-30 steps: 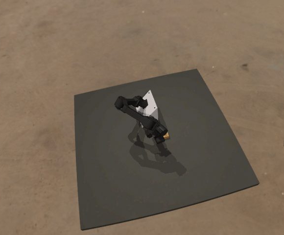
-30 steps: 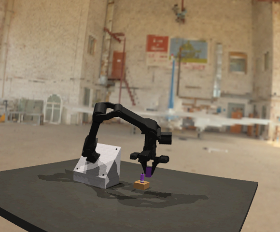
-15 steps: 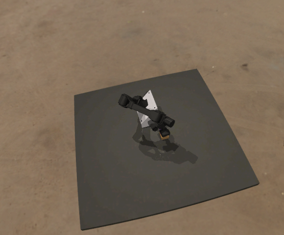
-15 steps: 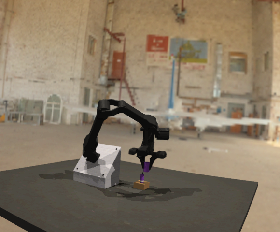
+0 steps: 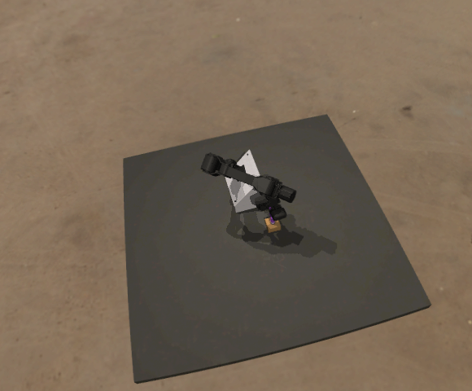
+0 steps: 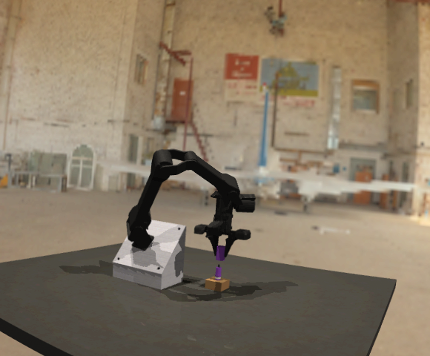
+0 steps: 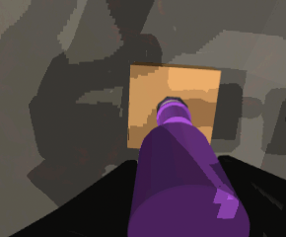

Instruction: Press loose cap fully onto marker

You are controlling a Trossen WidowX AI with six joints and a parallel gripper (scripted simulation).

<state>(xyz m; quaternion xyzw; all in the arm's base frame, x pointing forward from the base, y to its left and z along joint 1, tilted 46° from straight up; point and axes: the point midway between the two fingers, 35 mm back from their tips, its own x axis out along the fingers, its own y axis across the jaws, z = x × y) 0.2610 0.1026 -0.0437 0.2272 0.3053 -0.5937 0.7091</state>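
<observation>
My gripper [image 6: 221, 251] is shut on the purple cap [image 6: 220, 253] [image 7: 182, 183] and holds it about upright in the air. The purple marker [image 6: 218, 272] [image 7: 174, 114] stands upright in the orange holder block [image 5: 273, 227] [image 6: 217, 284] [image 7: 150, 94], its dark tip up. In the exterior view the cap hangs just above the tip, with a small gap, and looks slightly to the right of it. In the wrist view the cap hides part of the marker and the front of the block. In the top view the arm hides most of the cap.
The pale wedge-shaped base [image 5: 249, 166] [image 6: 173, 245] of the arm stands beside the holder block, to its left in the exterior view. The dark square table top [image 5: 228, 315] [image 6: 93, 317] carries both, and the arm's shadow falls around the block.
</observation>
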